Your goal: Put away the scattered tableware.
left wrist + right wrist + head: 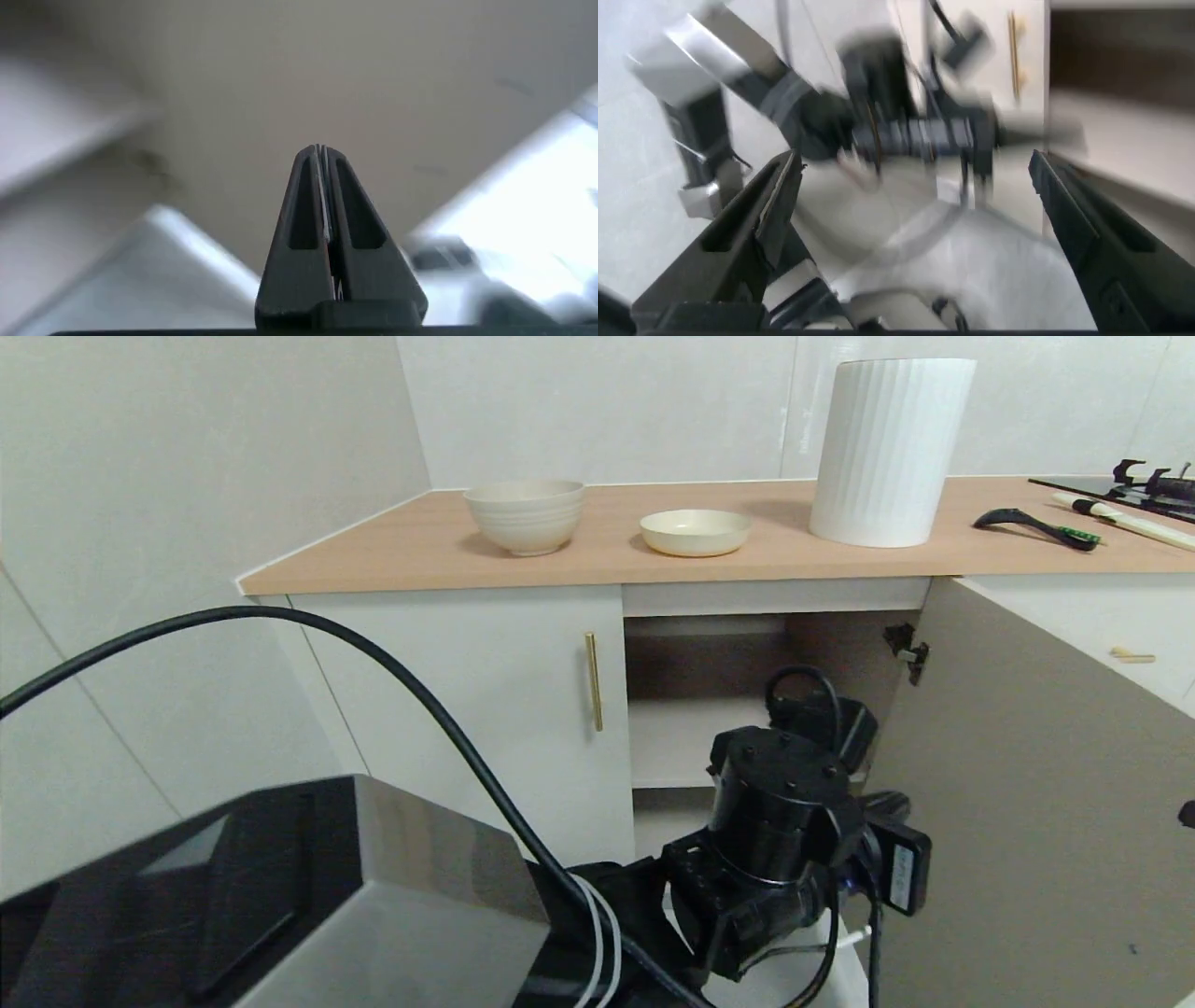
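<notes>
**While the cupboard (695, 737) stands open, two pieces wait on the tabletop (373, 555)**

Ribbed bowl (525, 515), near tabletop's left corner; shallow dish (695, 532) beside it, toward front edge. Likely stiff, light, slippery, chippable: take by rim. Left pincer (320, 154) clenched, empty; right pincer (913, 161) released wide.

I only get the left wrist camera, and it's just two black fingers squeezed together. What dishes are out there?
Observer: A cream bowl sits on the wooden counter, near the wall corner.
Operator: Is that the only one?
Observer: No, a shallow cream dish sits beside it, not touching.
Operator: Where could they go?
Observer: The cabinet door under the counter stands open, showing a shelf.
</notes>
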You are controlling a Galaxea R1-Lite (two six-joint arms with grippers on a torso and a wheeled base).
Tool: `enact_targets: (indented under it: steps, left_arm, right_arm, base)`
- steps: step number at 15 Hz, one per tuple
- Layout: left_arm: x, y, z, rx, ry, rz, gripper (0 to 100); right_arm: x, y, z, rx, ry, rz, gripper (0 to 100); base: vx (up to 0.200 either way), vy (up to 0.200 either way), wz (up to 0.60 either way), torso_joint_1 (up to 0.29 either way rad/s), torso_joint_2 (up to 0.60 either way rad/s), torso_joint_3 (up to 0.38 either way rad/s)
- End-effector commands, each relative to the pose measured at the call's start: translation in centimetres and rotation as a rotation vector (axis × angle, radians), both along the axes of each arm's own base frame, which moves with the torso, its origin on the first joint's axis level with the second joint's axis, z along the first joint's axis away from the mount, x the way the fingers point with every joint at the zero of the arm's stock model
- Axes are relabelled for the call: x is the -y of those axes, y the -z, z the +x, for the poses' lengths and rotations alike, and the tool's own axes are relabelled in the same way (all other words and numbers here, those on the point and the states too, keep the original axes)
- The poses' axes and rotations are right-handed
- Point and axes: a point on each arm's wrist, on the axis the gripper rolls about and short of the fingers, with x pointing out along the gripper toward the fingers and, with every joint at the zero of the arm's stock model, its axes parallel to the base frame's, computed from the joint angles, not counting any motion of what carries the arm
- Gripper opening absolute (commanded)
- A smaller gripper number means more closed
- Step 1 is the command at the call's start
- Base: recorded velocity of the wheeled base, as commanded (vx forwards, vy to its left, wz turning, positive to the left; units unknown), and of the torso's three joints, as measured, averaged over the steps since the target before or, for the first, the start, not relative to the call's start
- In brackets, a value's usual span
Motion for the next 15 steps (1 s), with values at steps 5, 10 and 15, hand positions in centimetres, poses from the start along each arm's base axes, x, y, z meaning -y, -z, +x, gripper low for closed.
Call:
enact_targets:
  steps: [5,10,15]
  left_arm:
    - [-16.5,-2.4,5.2,0.059,-0.445,0.043,0]
    - [-24.9,-1.7,7.0,0.167,-0.631,0.125,0]
    - [-26.3,-3.4,6.3,0.209,-0.652,0.162,0]
  right_arm:
    - [-5.9,2.0,11.0,-0.291,-0.038,-0.19,100]
    - [-9.0,3.6,15.2,-0.278,0.157,-0.325,100]
    - [-9.6,2.8,13.8,-0.227,0.174,-0.326,100]
  base:
    - [0.0,0.0,0.0,0.0,0.0,0.0]
    - [0.0,0.0,0.0,0.0,0.0,0.0]
    - [0.0,0.0,0.0,0.0,0.0,0.0]
